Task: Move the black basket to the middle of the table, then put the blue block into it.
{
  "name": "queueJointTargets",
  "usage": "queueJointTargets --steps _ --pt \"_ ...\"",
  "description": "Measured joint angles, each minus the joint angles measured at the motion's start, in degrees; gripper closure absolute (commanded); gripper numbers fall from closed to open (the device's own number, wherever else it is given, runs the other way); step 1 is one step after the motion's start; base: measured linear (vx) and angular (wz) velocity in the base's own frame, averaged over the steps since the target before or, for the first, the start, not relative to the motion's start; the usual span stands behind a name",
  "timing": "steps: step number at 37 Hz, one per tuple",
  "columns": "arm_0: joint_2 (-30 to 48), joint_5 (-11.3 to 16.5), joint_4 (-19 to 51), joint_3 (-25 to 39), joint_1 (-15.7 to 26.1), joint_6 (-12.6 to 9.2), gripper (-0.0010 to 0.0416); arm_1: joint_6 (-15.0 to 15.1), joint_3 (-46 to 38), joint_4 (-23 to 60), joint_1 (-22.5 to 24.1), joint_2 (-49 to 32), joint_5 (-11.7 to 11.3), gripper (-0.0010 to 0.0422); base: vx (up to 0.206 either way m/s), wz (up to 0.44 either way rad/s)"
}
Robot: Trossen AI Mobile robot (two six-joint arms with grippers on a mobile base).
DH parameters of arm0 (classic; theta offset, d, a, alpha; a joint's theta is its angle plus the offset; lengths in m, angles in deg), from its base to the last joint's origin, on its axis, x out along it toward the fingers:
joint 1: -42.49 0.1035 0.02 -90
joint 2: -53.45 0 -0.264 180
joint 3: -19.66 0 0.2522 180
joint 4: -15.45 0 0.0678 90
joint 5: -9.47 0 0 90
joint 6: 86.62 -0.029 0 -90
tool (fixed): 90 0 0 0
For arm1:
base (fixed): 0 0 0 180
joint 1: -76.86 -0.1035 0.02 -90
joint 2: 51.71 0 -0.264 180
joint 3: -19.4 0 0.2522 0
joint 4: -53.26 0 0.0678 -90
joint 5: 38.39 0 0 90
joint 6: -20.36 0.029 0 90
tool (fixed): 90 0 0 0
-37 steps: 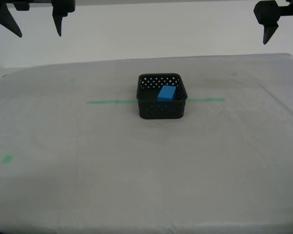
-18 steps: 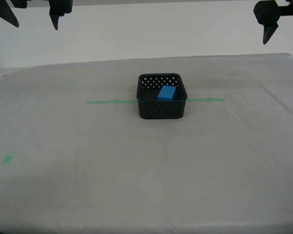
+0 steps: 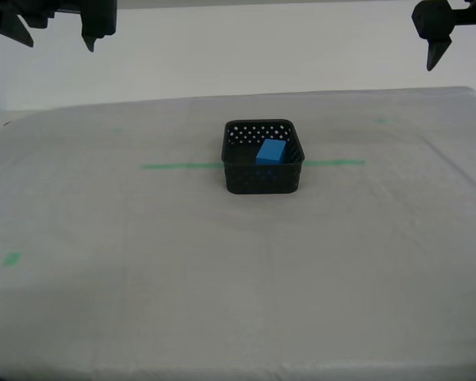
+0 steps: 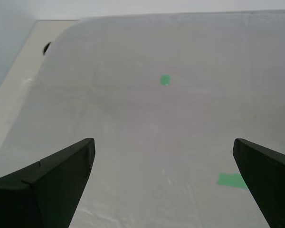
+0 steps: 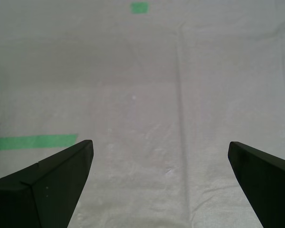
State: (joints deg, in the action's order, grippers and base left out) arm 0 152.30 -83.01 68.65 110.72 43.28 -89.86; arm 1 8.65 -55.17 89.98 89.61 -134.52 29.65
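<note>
The black basket (image 3: 262, 157), with the blue block (image 3: 270, 151) inside, is the only obstacle on the counter (image 3: 143, 302). It stands mid-counter on the green tape line (image 3: 180, 166). Bare cloth surrounds it on every side, and its top is open to approach from above.

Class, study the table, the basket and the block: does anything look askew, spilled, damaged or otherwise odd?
Nothing stands out. The black basket sits upright on the table, across the green tape line, with the blue block inside.
</note>
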Motion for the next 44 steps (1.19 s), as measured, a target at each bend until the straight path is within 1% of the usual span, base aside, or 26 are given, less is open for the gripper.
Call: queueJointTargets --steps 3,8,44 --pt "0.0 0.0 0.0 0.0 0.0 0.0 0.0007 0.4 0.1 -0.2 0.0 0.0 -1.4 0.0012 0.0 0.0" --pt "0.0 0.0 0.0 0.0 0.0 0.0 0.0007 0.9 0.0 -0.2 -0.1 0.0 -2.6 0.0012 0.0 0.0" --pt "0.0 0.0 -0.4 0.0 0.0 0.0 0.0007 1.2 0.0 -0.3 0.0 0.0 -2.6 0.0012 0.0 0.0"
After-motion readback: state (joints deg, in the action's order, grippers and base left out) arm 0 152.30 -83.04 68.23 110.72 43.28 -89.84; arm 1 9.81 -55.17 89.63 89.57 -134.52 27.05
